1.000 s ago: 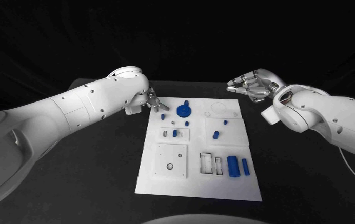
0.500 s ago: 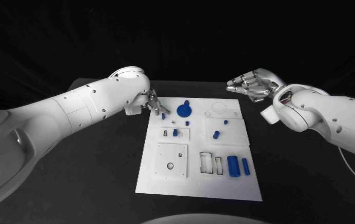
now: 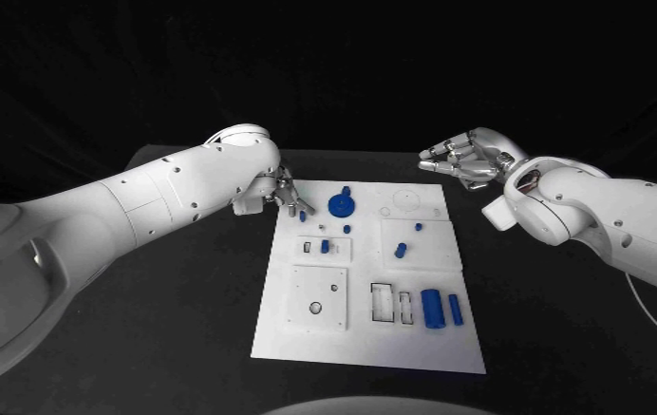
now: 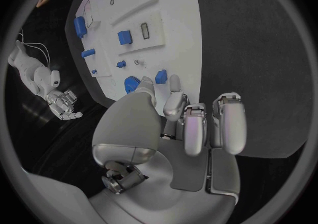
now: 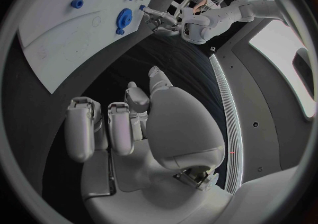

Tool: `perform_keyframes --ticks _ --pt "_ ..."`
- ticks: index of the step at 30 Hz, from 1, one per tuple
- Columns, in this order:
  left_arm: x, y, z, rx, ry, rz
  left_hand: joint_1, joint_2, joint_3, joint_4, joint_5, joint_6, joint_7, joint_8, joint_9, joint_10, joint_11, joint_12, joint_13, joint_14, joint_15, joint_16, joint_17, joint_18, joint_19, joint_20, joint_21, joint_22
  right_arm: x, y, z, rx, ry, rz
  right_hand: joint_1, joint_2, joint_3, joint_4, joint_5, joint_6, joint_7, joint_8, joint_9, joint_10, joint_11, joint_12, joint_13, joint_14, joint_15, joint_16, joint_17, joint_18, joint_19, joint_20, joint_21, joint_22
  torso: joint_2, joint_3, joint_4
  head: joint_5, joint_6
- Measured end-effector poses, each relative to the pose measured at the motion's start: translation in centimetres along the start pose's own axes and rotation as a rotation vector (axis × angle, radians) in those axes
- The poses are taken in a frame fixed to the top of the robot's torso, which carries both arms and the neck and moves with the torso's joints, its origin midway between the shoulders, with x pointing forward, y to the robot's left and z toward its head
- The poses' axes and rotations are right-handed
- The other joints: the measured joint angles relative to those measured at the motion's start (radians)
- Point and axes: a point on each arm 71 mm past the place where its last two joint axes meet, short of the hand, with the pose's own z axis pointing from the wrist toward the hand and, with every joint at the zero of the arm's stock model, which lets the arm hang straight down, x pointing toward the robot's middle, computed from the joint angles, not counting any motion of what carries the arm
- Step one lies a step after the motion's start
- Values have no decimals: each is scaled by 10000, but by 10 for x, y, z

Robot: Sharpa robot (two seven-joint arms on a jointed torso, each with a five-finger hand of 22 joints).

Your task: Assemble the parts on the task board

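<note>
Partly hidden by its fingers, the left robot hand (image 3: 284, 193) hovers beside a small blue peg (image 4: 161, 77). Right robot hand (image 3: 465, 158) hovers curled, holding nothing, beside the flat white task board (image 3: 359, 348).

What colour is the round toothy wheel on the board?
Blue. The gear shows best in the head view.

A black table (image 3: 164, 339) stands before a wholly dark backdrop (image 3: 328, 45). In the right wrist view, a grey wall panel (image 5: 265, 97) runs beside a bright, window-like opening (image 5: 281, 57), with a pale ribbed strip (image 5: 228, 128) curving along it.
</note>
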Motion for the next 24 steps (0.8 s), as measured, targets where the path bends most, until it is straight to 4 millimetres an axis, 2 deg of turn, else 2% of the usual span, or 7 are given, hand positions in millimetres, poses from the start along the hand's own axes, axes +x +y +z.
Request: perform_keyframes --ticks 4,16,24 --pt "1 -1 1 34 28 -21 132 134 150 10 0 0 0 5 10 0 0 0 0 36 -35 0 -1 0 0 0 0 0 0 0 0 -6 11 3 0 0 0 0 0 -29 29 0 0 0 0 0 0 0 0 0 -1 0 0 0 0 0 2 0 3 7 -8" --pt "4 -5 2 196 68 -153 210 132 240 -26 0 -1 0 42 9 0 0 0 -1 36 -35 0 -1 0 0 0 -1 0 1 0 1 -15 32 7 0 0 0 0 0 -29 29 0 0 0 0 0 1 0 0 0 -2 0 0 0 0 0 9 0 -7 -4 -18" --pt "4 -4 3 201 70 -223 410 254 413 -28 0 -1 0 67 18 0 0 0 -14 36 -35 0 -2 0 0 0 -1 0 1 0 1 -20 46 11 0 0 0 0 0 -29 29 0 0 0 0 0 1 0 0 0 -3 0 0 0 0 1 6 4 -2 -12 -29"
